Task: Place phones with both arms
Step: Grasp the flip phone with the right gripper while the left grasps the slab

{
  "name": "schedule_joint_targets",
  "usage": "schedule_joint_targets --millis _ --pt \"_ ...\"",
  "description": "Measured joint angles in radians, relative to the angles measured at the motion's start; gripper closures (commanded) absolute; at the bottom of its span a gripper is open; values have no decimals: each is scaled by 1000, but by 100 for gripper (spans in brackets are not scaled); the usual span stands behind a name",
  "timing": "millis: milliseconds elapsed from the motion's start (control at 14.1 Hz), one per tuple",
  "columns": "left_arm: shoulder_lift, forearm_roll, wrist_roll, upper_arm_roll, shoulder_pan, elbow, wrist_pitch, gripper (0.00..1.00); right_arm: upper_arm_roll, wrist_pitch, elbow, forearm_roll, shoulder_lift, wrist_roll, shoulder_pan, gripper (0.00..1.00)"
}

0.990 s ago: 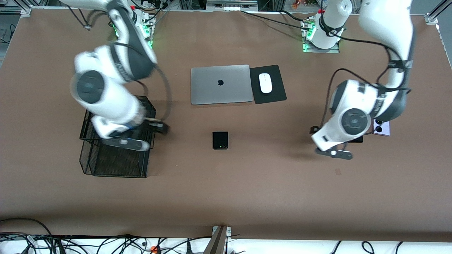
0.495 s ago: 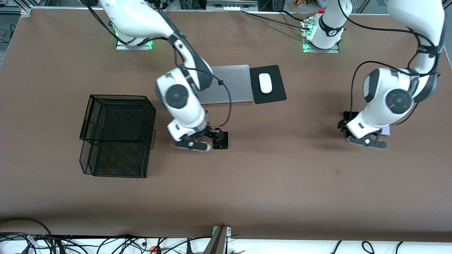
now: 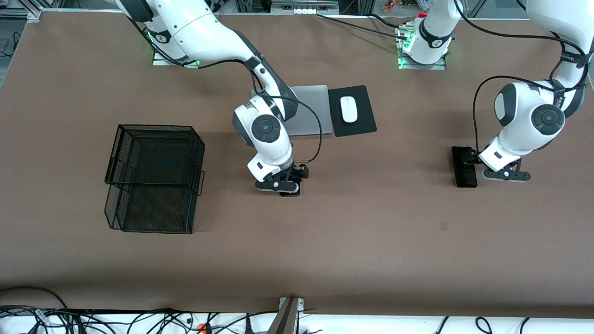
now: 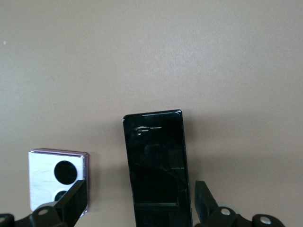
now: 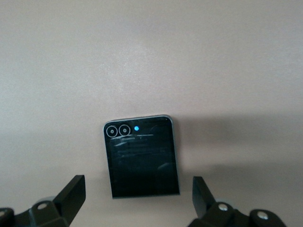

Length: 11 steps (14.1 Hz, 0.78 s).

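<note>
Matte brown tabletop; spread right end effector (image 5: 137, 198) over glossy squarish flip phone (image 5: 141, 157), left end effector (image 4: 139, 208) seemingly likewise over slab (image 4: 157, 169).

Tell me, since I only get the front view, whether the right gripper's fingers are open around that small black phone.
Observer: Yes, the right wrist view shows the right gripper open, one finger on each side of the black flip phone, not touching.
Operator: And the left one?
Observer: The left gripper is open too, straddling the slim black phone.
Operator: Any third phone?
Observer: A lavender phone lies beside the slim one, hidden from you by the left arm.
</note>
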Motion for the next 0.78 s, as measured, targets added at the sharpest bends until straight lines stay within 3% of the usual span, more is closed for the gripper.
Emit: schedule_joint_targets --millis 424,778 --pt "65 -4 -45 -2 9 -50 139 0 -1 42 2 -88 44 0 16 0" --pt "114 -8 -50 -5 21 -50 198 0 -1 47 3 -99 60 0 31 0"
